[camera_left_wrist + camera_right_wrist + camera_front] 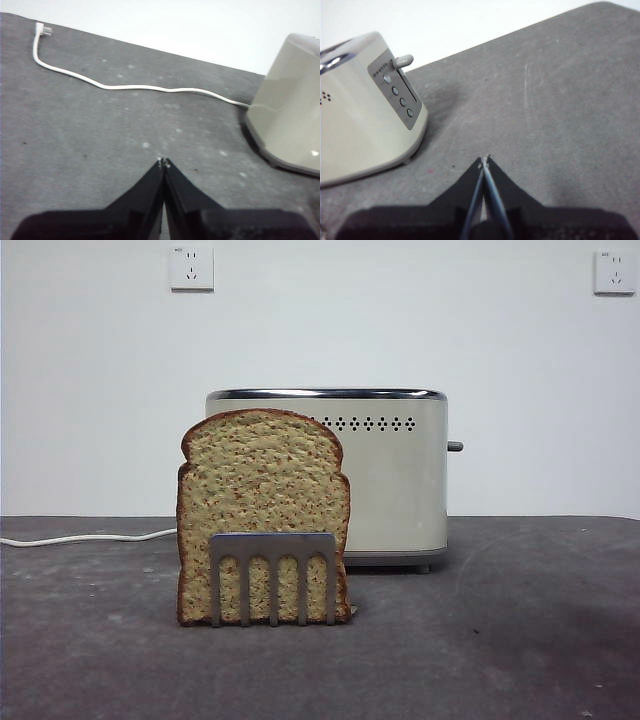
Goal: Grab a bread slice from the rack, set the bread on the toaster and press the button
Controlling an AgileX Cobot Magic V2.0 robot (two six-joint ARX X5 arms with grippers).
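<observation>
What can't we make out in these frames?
- Toaster slots: front view sits level, so the chrome rim hides them; both wrist views cut the top off at an edge.
- Toaster's left side: bread in the rack covers it in front view.
- Cord: plug end blurred in left wrist view.
- Lever travel: unclear.

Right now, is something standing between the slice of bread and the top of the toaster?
Nothing visible does. The slice of bread stands in the rack, in front of the toaster; the toaster's top shows bare in the front view.
</observation>
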